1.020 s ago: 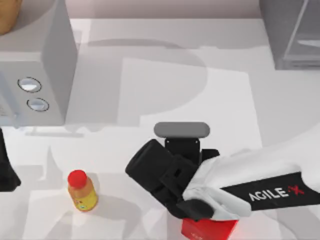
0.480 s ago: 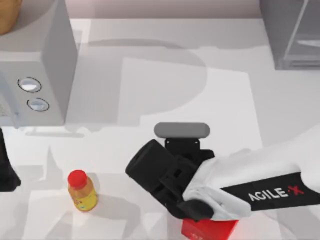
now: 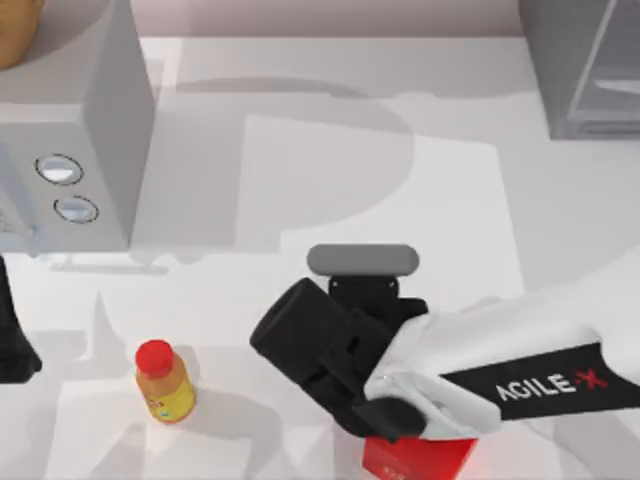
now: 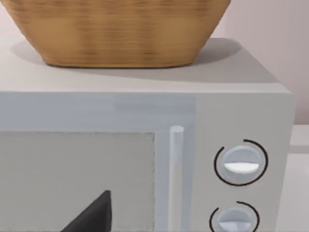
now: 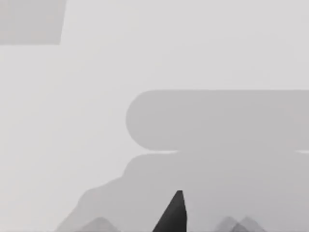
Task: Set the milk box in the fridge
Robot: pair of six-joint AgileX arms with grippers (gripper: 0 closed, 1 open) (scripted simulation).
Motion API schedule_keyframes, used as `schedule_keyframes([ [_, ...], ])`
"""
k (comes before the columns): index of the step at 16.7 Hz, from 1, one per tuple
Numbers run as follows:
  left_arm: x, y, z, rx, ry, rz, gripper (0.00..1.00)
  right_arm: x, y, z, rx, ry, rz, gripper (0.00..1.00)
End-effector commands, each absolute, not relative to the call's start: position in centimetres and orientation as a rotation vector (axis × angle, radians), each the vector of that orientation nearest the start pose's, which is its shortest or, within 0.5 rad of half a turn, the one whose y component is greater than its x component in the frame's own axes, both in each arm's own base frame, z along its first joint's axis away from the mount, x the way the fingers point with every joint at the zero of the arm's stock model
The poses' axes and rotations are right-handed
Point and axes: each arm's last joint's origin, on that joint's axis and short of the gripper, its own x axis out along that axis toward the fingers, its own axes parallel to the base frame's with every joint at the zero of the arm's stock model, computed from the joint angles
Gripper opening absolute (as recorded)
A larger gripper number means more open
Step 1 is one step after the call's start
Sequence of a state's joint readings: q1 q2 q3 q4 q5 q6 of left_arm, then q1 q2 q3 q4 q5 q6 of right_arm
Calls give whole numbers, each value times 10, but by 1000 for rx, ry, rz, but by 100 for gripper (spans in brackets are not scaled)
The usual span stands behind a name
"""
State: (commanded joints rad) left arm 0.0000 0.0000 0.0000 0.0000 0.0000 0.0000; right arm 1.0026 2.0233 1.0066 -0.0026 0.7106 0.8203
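**Operator:** Status of the small blue-and-white milk box?

**Technician:** Its position cannot be told; by judgement it may sit under the right arm. The large grey metal fridge (image 3: 545, 70) with the translucent door panel has nothing blue in the visible part of its interior, so the placement is judged not done.

**Operator:** State of the grippers?

**Technician:** The right gripper (image 3: 310, 345) hangs over the table well apart from the fridge. Whether it grips anything cannot be told. The red cube box (image 3: 415, 458) lies under that arm, and the orange bottle with red cap (image 3: 163, 382) is farther from the fridge again. The left gripper (image 3: 12, 340) is parked farthest from the fridge, beside the grey two-knob appliance (image 3: 90, 140); its state cannot be told.

**Operator:** Outstanding steps?

**Technician:** Judged: secure the carton, carry it to the fridge, set it inside.
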Motion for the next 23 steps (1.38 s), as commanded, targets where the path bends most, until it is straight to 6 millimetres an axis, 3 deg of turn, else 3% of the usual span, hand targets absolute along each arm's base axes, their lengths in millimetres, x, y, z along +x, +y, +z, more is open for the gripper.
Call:
schedule_keyframes([
  [4,106,-1,160,0,0,0,100,220,301,99,-25,748,-22,0],
  [15,106,-1,160,0,0,0,100,213,302,227,12,702,-1,0],
  [23,106,-1,160,0,0,0,100,214,294,228,0,711,-7,0],
])
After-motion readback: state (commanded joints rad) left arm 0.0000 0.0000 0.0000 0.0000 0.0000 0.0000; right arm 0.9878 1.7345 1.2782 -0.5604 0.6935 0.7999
